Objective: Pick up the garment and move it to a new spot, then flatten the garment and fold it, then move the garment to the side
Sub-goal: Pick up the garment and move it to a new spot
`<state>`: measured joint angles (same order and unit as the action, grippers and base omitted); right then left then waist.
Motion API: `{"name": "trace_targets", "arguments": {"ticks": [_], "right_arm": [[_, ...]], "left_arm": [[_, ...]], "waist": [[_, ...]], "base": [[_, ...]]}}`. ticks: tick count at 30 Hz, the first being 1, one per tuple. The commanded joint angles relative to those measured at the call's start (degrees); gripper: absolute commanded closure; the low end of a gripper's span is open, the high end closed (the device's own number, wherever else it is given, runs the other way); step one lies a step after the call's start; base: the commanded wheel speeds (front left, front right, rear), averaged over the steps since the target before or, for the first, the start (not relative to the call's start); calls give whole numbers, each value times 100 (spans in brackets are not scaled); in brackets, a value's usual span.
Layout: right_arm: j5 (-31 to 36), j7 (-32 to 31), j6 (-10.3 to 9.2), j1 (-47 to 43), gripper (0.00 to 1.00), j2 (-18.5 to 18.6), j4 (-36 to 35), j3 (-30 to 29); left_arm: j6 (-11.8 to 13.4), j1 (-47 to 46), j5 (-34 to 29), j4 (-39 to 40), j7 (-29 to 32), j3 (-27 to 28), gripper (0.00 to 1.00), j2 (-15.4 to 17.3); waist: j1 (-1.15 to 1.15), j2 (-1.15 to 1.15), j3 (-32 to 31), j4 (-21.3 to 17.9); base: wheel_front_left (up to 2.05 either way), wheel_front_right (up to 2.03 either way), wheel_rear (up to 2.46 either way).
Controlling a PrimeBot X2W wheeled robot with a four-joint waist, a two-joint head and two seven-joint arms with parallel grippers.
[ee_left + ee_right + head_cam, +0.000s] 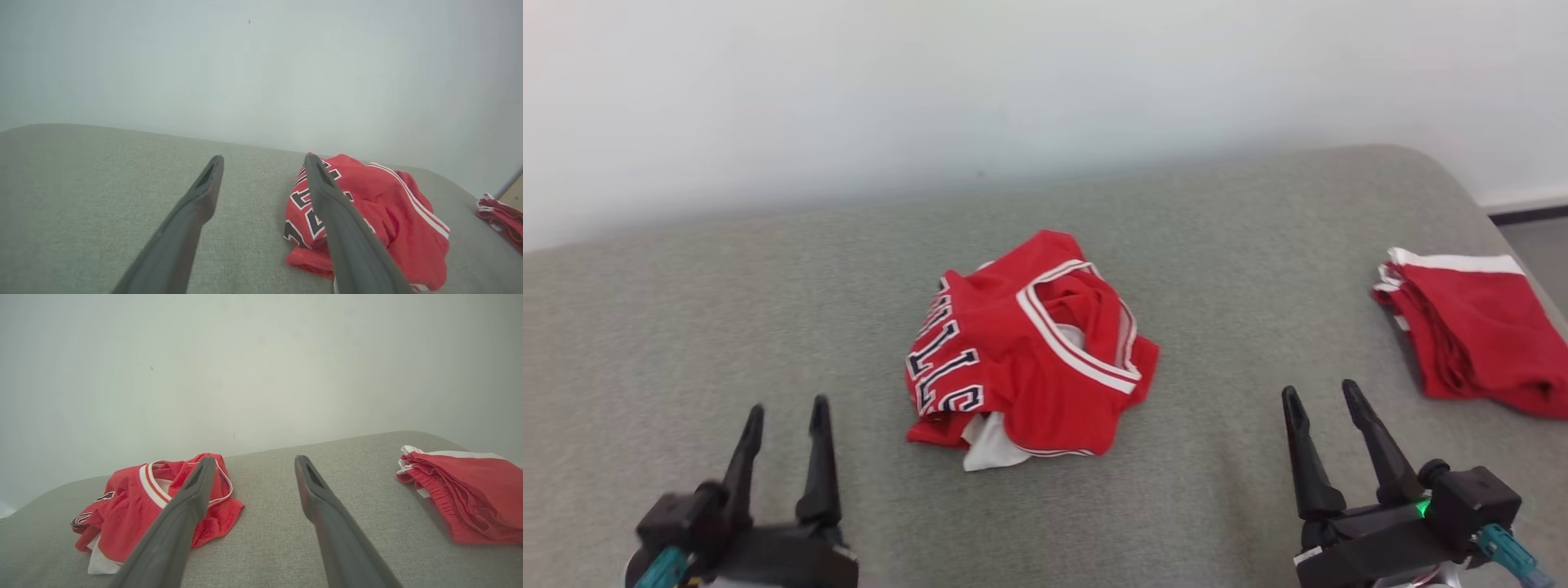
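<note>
A grey woven-fabric surface (686, 327) with a rounded corner meets a plain white wall (1013, 82), dark skirting (1529, 214) at right

left tool (787, 406) had two long tapered black fingers (818, 457) and a teal cable (663, 567) | right tool (1319, 389) had matching fingers, a green light (1422, 509), a teal connector (1507, 555)

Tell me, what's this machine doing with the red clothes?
A two-armed robot is tidying clothes on a grey surface. A crumpled red jersey lies in the middle, untouched. The left end effector and right end effector are open and empty, short of it on either side. Another red garment lies folded at the right.
</note>
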<state>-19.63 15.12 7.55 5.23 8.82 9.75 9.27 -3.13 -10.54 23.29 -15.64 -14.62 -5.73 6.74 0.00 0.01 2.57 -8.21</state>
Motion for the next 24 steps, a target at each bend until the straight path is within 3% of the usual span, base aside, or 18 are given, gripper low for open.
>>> {"name": "trace_targets", "arguments": {"ticks": [1,10,24], "right_arm": [[50,1,-13,-88,0,-19,-19,-60],[-4,1,-14,-285,0,-78,21,-138],[100,1,-14,-371,0,-128,452,-78]], "left_arm": [[-18,222,-34,100,-50,104,0,19],[-106,1225,-762,1007,-56,723,0,-29],[-223,1747,-1387,872,-58,1098,0,-273]], "waist": [[0,-1,-184,359],[0,-1,-334,666],[0,-1,-400,482]], "base": [[0,0,0],[0,0,0],[0,0,0]]}}
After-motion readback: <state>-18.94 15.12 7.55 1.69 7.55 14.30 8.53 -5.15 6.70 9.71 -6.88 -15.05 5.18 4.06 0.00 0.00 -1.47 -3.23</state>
